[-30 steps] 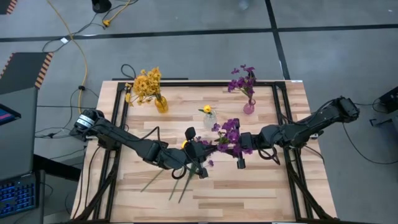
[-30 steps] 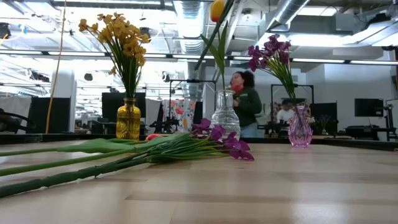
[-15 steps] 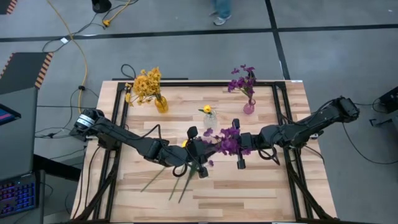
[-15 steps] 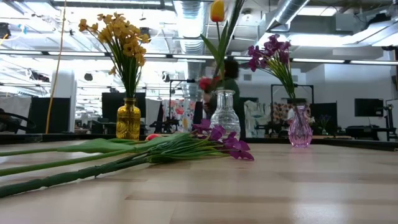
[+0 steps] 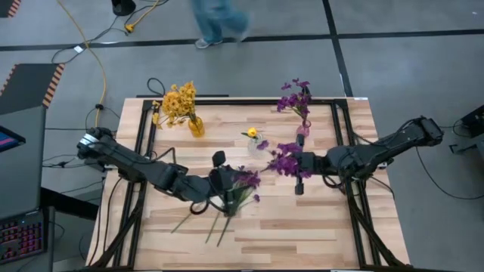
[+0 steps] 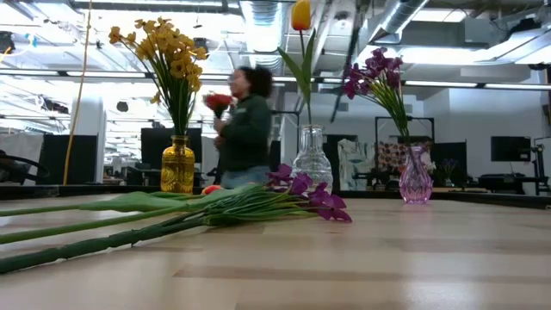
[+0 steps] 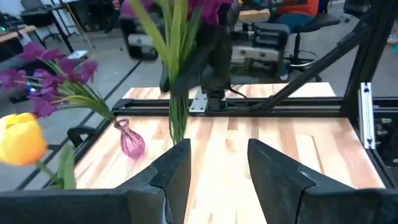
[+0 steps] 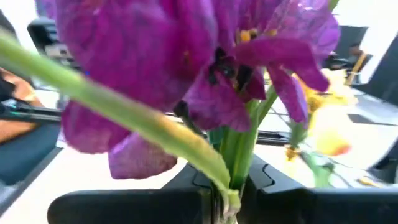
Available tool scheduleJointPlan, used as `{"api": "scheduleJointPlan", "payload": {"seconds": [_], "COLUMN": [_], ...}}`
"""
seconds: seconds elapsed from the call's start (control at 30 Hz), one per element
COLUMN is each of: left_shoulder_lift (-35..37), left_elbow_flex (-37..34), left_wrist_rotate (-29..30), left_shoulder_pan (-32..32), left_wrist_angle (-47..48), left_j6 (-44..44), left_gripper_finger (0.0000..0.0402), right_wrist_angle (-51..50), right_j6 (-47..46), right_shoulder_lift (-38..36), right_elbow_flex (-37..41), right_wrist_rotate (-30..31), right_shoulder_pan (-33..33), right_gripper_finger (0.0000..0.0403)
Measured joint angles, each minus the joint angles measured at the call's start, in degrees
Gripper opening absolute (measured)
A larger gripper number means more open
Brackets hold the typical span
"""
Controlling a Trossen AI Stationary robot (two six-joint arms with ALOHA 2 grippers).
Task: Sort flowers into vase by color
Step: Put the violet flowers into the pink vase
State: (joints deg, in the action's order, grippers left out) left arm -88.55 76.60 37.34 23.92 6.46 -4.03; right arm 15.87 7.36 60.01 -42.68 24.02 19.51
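Right tool (image 5: pixel 299 168) pinches a purple flower (image 5: pixel 286 160); left tool (image 7: pixel 214 168) is spread.

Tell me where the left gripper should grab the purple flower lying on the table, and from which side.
Grip the purple flower on its bare green stem, a little below the blooms, coming straight down from above. It lies flat among other stems, and the blooms look soft and crushable; the stem is the firm part. The left gripper is open nearby. The right gripper holds another purple stem.
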Motion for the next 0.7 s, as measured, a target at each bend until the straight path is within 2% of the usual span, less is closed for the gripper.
{"api": "scheduleJointPlan", "payload": {"seconds": [0.2, 0.53, 0.7], "left_shoulder_lift": [2.1, 2.0, 1.1], "left_elbow_flex": [0.0, 0.0, -0.1], "left_wrist_rotate": [0.5, 0.5, -0.1], "left_shoulder_pan": [2.0, 4.6, 4.6], "left_wrist_angle": [6.3, 8.4, 8.7], "left_j6": [-4.5, -3.5, -3.2], "left_gripper_finger": [0.0147, 0.0147, 0.0147], "right_wrist_angle": [-8.4, -16.1, -19.8], "right_j6": [1.8, 11.0, 12.5], "right_shoulder_lift": [-8.0, -18.4, -20.7], "right_elbow_flex": [0.0, 0.0, 0.0], "right_wrist_rotate": [6.5, 25.8, 27.5], "right_shoulder_pan": [0.0, -1.0, -5.8], "right_gripper_finger": [0.0052, 0.0052, 0.0052]}}
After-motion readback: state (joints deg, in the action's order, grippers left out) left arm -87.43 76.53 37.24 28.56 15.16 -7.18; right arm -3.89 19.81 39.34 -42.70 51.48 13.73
